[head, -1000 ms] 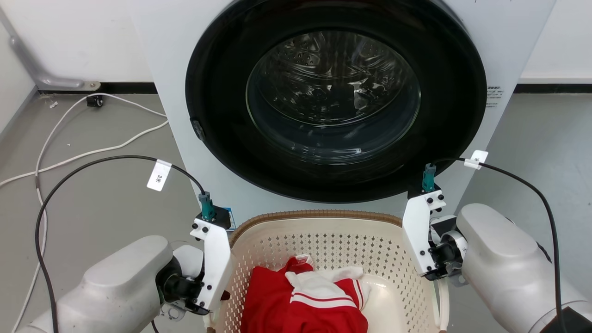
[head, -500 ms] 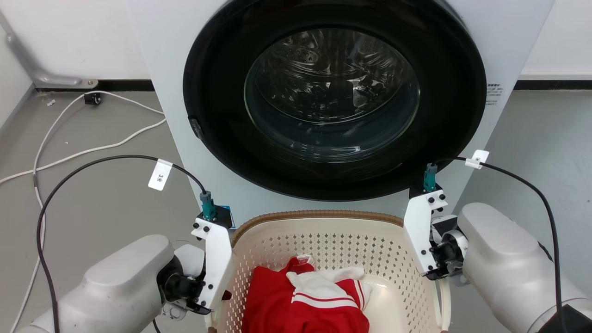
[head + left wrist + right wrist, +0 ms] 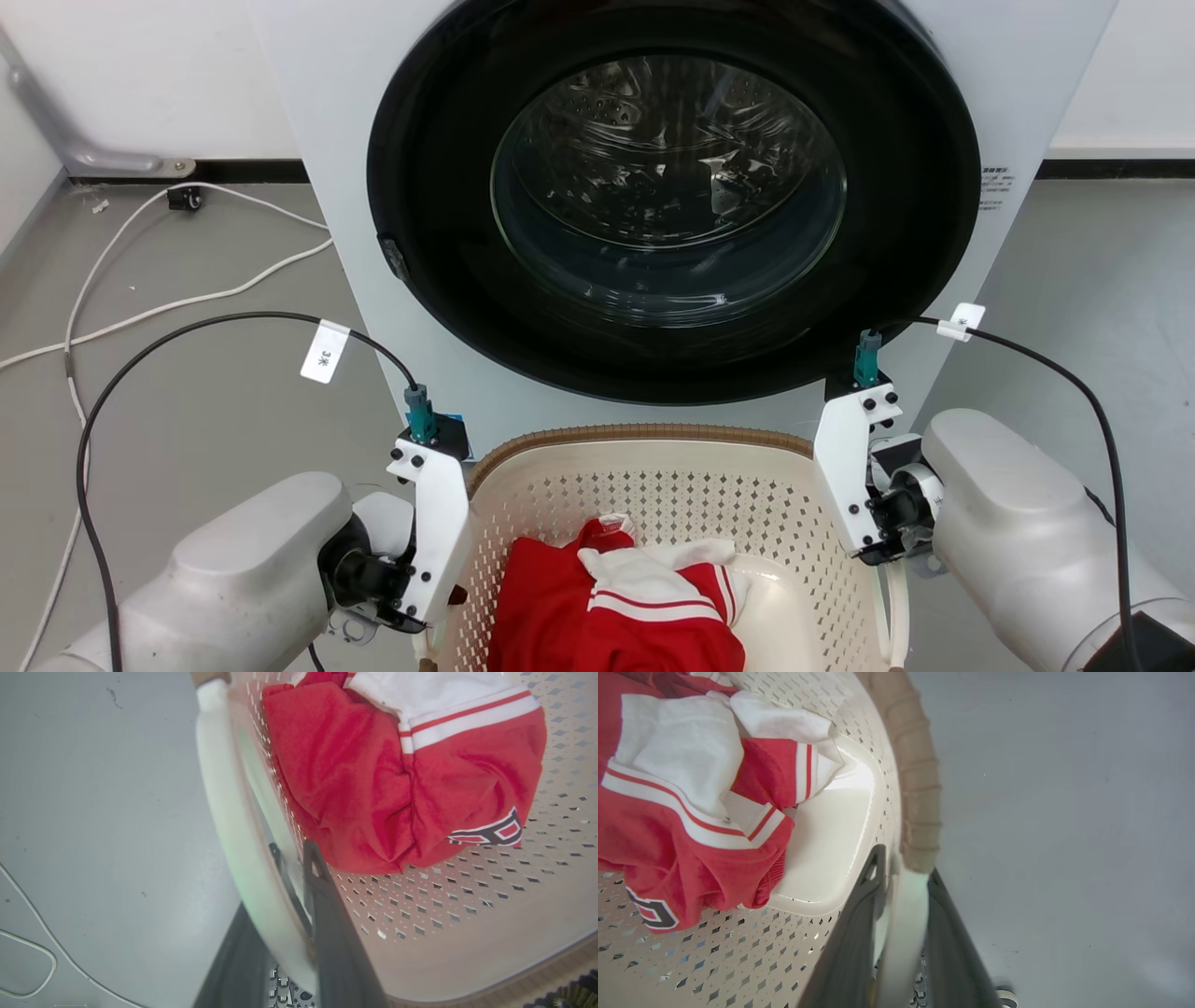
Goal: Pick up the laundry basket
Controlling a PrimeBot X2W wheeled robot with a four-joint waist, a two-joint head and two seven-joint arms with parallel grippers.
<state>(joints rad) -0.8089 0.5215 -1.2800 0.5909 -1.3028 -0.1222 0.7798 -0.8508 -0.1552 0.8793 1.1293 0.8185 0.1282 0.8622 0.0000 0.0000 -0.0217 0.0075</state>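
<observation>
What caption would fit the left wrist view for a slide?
Left hand gripping the white side handle of the laundry basket, a red and white garment lying inside.

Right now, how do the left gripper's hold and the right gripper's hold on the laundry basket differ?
The left gripper grips its white handle well away from the brown rim's end; the right gripper grips just beside it. The red garment lies close to the left gripper; bare laundry basket floor lies by the right one. Both straddle a side handle, shut.
</observation>
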